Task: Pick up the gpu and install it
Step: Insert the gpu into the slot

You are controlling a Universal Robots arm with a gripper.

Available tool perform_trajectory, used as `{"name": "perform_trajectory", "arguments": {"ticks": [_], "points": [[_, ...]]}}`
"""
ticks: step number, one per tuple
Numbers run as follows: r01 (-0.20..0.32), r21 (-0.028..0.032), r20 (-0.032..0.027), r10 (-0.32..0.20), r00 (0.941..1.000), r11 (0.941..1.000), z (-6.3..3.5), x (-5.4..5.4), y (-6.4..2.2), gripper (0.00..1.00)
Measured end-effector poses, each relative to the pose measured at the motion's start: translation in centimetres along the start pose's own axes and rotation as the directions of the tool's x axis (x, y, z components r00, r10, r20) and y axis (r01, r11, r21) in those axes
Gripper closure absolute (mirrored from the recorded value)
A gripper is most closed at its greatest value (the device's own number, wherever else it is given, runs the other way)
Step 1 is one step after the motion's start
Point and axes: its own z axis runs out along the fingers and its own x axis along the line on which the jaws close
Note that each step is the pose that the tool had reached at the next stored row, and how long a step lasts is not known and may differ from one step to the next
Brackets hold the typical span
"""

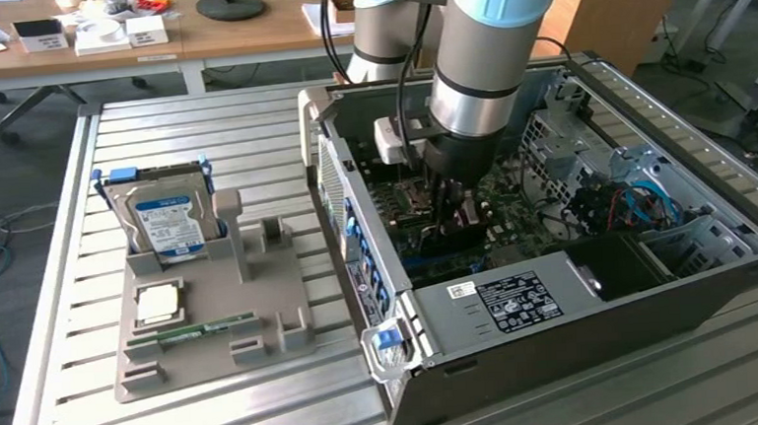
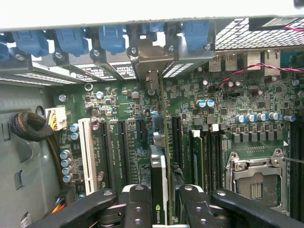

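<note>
The arm reaches down into the open computer case (image 1: 739, 279), which lies on its side on the slatted metal bench (image 1: 189, 125). Its gripper (image 1: 461, 229) is low over the motherboard (image 1: 512, 219), near the middle of the case.

In the wrist view the two black fingers (image 2: 137, 209) are partly closed on the gpu (image 2: 159, 190) — one on each flat face, with the card held edge-on between them. The card's top edge carries a small green logo close to the fingers, and its far end runs toward the rear slot brackets with their blue clips (image 2: 111, 38). It stands upright over the motherboard's (image 2: 118, 109) row of expansion slots, just beside a long black slot (image 2: 124, 152) and well clear of the white slot (image 2: 88, 152). Whether its connector edge has reached a slot I cannot tell; the card's own body hides that.

Taking the gripper as the centre of the exterior view, the grey parts holder (image 1: 215, 326) lies at about 9 o'clock, outside the case. The silver hard drive (image 1: 166, 221) with the blue-and-white label stands upright at the holder's far end, a CPU chip (image 1: 156, 303) lies flat nearer the camera, and the green RAM stick (image 1: 202, 331) lies flat just in front of it. The grey power supply (image 1: 517, 298) sits at roughly 5 o'clock from the gripper, and the drive cage with blue cables (image 1: 629, 202) at 3 o'clock.
</note>
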Motion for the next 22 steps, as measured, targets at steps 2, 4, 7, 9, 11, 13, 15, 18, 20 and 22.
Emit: {"name": "perform_trajectory", "arguments": {"ticks": [2, 4, 7, 9, 11, 13, 15, 18, 20, 22], "points": [[0.0, 0.0, 0.0002, 0.0, 1.0, 1.0, 0.0, 0.01, 0.01, 0.73], [0.0, 0.0, 0.0005, 0.0, 1.0, 1.0, 0.0, 0.01, 0.02, 0.73], [0.0, 0.0, 0.0004, 0.0, 1.0, 1.0, 0.0, 0.01, 0.03, 0.73], [0.0, -0.0001, 0.0004, 0.0, 1.0, 1.0, 0.0, 0.01, 0.03, 0.73], [0.0, 0.0, 0.0004, 0.0, 1.0, 1.0, 0.0, 0.01, 0.03, 0.73], [-0.001, -0.0002, 0.0007, 0.001, 1.0, 1.0, 0.0, 0.01, 0.06, 0.72], [0.0, 0.0, 0.0006, 0.0, 1.0, 1.0, 0.0, 0.01, 0.03, 0.66], [0.0, 0.0, 0.0005, 0.0, 1.0, 1.0, 0.0, 0.01, 0.03, 0.59], [0.0, -0.0002, 0.0002, 0.0, 1.0, 1.0, -0.07, 0.01, 0.03, 0.59], [0.0, 0.0, 0.0004, 0.0, 1.0, 1.0, -0.31, 0.0, 0.03, 0.59]]}}
